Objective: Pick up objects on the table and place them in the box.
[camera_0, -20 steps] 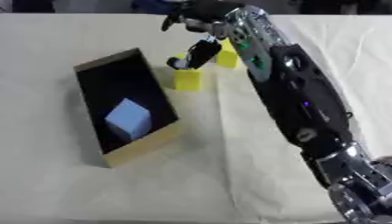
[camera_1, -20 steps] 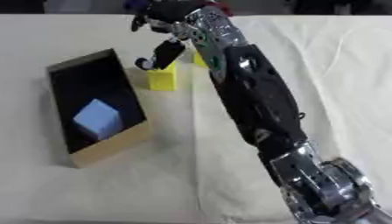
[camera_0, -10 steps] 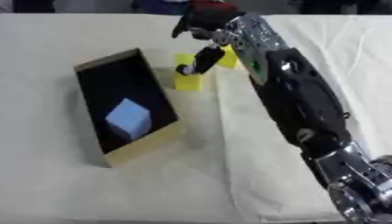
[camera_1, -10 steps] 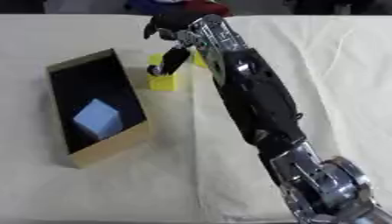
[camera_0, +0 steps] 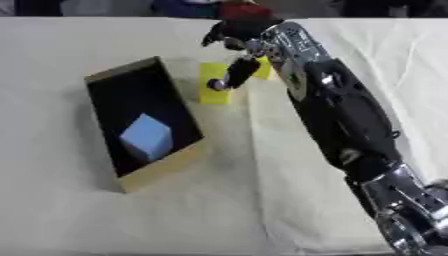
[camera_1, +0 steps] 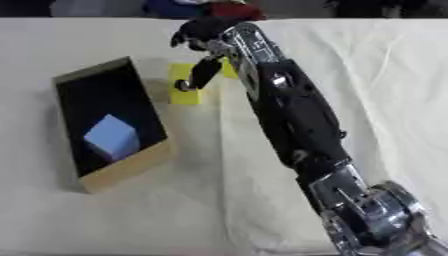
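A cardboard box [camera_0: 166,167] with a dark inside lies left of centre, and a light blue cube [camera_0: 146,137] rests in it. A yellow block [camera_0: 213,95] lies on the cloth just right of the box's far end. A second yellow piece [camera_0: 263,70] shows behind the arm. My right arm reaches up from the lower right corner. My right hand [camera_0: 238,33] hovers over the far side of the yellow block. Its fingers are relaxed, and one dark finger [camera_0: 229,75] points down with its tip in the air above the block. My left hand is not visible.
A cream cloth covers the table [camera_0: 79,210], with a fold line running down beside the arm. Dark and coloured shapes line the far edge [camera_1: 184,7]. My right forearm [camera_1: 293,115] crosses the right half of the table.
My right hand has shifted slightly right and its pointing finger has come down toward the yellow block. The block, box and blue cube have stayed put.
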Available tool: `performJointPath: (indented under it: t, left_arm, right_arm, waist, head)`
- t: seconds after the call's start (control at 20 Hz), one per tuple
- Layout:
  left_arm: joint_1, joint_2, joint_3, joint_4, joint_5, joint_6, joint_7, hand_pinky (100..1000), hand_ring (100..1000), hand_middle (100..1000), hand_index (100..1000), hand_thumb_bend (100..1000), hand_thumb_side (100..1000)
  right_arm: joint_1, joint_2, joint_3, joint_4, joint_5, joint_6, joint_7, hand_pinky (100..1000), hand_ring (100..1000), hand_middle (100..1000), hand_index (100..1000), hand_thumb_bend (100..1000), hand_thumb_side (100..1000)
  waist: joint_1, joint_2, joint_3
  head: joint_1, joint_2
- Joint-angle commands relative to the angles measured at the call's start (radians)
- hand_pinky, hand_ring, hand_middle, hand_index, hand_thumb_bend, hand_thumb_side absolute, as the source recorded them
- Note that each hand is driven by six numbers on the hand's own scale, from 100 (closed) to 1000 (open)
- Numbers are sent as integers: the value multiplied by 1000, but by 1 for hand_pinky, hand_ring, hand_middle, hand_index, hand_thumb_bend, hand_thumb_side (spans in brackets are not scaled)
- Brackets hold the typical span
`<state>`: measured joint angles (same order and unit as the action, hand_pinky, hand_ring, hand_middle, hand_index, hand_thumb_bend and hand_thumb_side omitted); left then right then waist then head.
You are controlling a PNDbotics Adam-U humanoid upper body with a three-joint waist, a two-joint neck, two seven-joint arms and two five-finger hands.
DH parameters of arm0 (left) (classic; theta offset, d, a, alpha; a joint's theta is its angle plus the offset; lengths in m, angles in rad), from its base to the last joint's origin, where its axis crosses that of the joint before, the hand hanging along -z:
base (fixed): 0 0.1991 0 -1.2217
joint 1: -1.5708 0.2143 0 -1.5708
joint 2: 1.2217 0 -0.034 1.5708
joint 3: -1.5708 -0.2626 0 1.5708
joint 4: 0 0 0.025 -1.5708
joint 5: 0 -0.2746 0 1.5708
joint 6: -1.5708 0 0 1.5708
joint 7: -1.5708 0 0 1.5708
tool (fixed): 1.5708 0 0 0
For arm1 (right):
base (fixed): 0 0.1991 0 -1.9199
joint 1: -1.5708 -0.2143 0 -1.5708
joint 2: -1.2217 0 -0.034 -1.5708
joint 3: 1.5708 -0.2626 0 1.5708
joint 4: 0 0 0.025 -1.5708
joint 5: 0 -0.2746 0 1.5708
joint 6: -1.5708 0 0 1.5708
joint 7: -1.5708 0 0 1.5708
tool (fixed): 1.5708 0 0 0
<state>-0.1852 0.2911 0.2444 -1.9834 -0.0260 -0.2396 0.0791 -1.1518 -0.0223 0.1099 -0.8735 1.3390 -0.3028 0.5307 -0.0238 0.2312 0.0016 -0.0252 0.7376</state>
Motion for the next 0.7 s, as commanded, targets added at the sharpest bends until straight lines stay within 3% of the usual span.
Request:
performJointPath:
  t: [0.05,0.5,0.7]
  left_arm:
    - [-6,11,6,-17,0,-2,-4,603,652,785,803,100,680]
    - [-7,6,6,-17,0,-3,-5,603,652,785,803,100,681]
    - [-8,4,5,-17,0,-2,-7,603,652,786,803,100,681]
  right_arm:
    - [-20,1,-14,16,22,10,0,895,999,868,931,393,523]
    - [-23,27,-39,105,81,41,-1,894,999,866,928,377,544]
    - [-19,41,-46,130,83,44,-10,877,980,803,886,326,570]
  waist:
    - [6,-13,3]
    - [9,-5,8]
    - [10,-2,9]
  head:
    - [-1,-9]
    - [-4,-11]
    - [-5,-11]
